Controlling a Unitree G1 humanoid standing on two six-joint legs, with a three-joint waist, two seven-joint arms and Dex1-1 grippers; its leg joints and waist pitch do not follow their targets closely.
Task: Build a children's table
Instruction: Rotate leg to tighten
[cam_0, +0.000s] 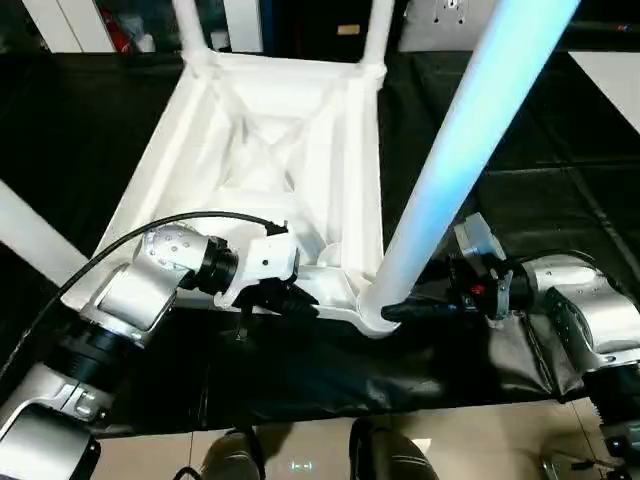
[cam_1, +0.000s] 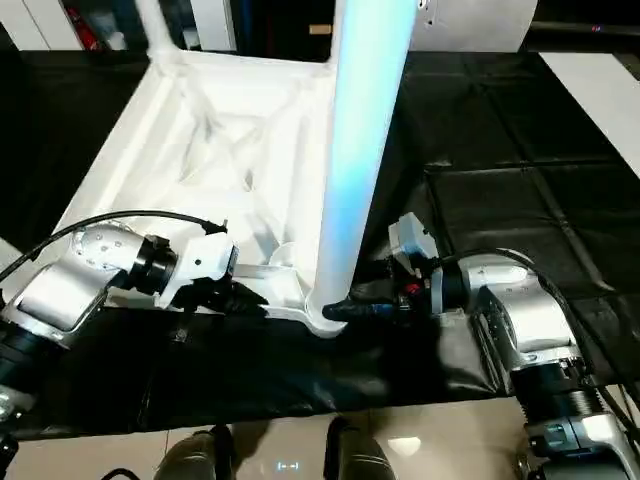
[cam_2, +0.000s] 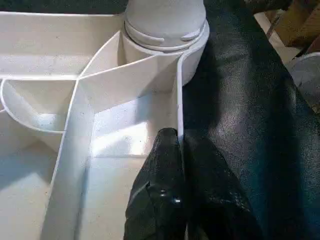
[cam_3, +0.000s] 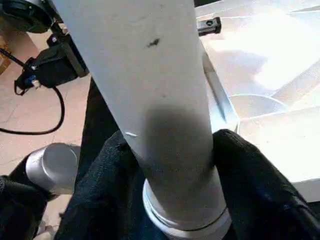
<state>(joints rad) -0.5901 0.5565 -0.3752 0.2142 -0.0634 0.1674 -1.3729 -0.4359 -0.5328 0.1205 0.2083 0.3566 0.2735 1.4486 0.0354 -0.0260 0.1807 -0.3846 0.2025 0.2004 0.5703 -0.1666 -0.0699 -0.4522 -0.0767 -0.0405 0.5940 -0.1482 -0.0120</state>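
The white tabletop lies upside down on the black mat, ribs facing up. Two white legs stand in its far corner sockets. A third leg rises steeply from the near right corner socket. My right gripper is at that leg's base, its black fingers pressed against both sides of the leg. My left gripper is shut on the tabletop's near rim, left of that socket; its fingers pinch the thin rim wall.
Another white leg stands in the tabletop's near left corner socket. A white panel shows at the far right. Tan floor begins just past the mat's near edge, by my feet.
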